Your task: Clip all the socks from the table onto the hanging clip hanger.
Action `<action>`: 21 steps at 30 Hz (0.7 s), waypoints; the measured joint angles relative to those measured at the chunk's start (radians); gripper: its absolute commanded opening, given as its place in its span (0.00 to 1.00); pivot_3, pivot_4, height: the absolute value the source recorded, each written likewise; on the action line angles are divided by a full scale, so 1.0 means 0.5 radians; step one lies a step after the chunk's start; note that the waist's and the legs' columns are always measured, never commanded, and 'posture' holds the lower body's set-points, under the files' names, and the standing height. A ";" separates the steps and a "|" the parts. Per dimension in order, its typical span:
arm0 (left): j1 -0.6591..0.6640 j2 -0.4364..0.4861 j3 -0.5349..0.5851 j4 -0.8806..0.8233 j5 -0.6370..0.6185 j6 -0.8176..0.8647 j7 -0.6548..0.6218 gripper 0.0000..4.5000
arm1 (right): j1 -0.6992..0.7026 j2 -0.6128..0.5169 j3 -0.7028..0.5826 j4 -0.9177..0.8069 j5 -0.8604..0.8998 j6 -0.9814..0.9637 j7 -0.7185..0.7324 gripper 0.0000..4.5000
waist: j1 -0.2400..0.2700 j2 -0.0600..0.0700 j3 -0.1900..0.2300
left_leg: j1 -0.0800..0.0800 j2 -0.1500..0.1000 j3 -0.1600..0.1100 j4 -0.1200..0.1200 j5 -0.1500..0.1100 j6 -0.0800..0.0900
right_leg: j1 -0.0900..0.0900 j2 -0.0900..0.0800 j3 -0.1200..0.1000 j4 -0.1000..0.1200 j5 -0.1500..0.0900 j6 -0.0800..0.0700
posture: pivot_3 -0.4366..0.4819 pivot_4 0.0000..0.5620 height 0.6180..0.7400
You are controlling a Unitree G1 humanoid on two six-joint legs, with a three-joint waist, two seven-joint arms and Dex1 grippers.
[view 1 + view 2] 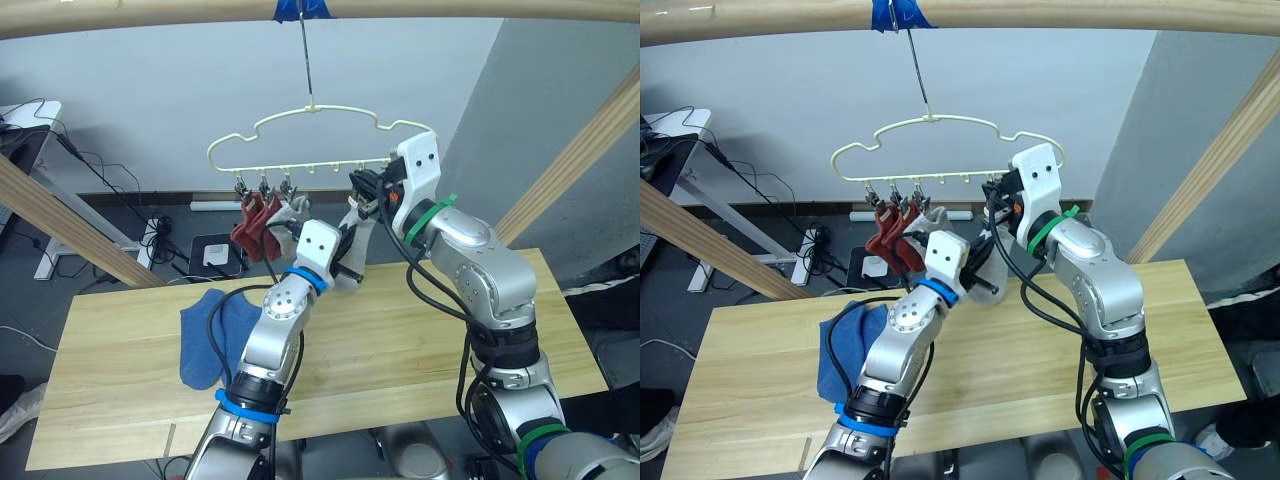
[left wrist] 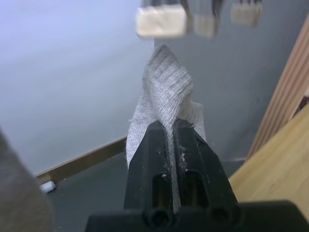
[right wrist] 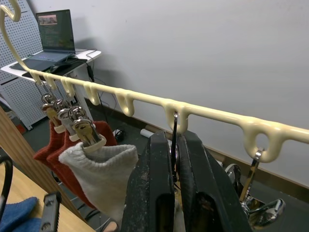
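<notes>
The left gripper (image 2: 171, 140) pinches a grey sock (image 2: 164, 92), its long axis upright, just below the hanger (image 1: 320, 140) clips. The right gripper (image 3: 175, 159), nearer the hanger, is pressed on a clip (image 3: 174, 140), probably squeezing it open. Blue socks (image 1: 205, 335) lie on the table (image 1: 400, 340), below the hanger's left end.

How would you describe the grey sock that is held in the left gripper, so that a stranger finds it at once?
Start at the cream clip hanger hanging from the wooden pole. Just below its row of clips, the left gripper pinches a light grey sock. Unlike the two rust-red socks and the other grey sock, no clip holds it.
</notes>
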 measured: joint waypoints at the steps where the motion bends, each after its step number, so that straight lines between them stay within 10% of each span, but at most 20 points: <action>1: 0.000 -0.002 0.000 -0.019 -0.013 0.009 0.000 0.00 | 0.001 0.000 0.000 0.000 0.000 0.000 0.000 0.00 | 0.000 0.000 0.000 | 0.000 0.000 0.000 0.000 0.000 0.000 | 0.000 0.000 0.000 0.000 0.000 0.000 | 0.24 0.47 1.00; 19: 0.001 -0.059 0.037 -0.183 -0.183 0.200 0.003 0.00 | 0.009 -0.005 0.028 0.000 -0.001 -0.017 -0.018 0.00 | 0.001 0.000 0.000 | -0.001 0.000 0.000 -0.001 0.000 0.000 | 0.000 0.001 0.000 -0.003 0.000 0.001 | 0.25 0.47 1.00; 21: 0.001 -0.059 0.042 -0.183 -0.193 0.211 0.006 0.00 | 0.011 0.003 0.025 0.000 0.001 -0.017 -0.020 0.20 | 0.001 0.000 0.000 | -0.001 0.000 0.000 -0.001 0.000 0.000 | 0.000 0.001 0.000 -0.004 0.000 0.001 | 0.25 0.47 1.00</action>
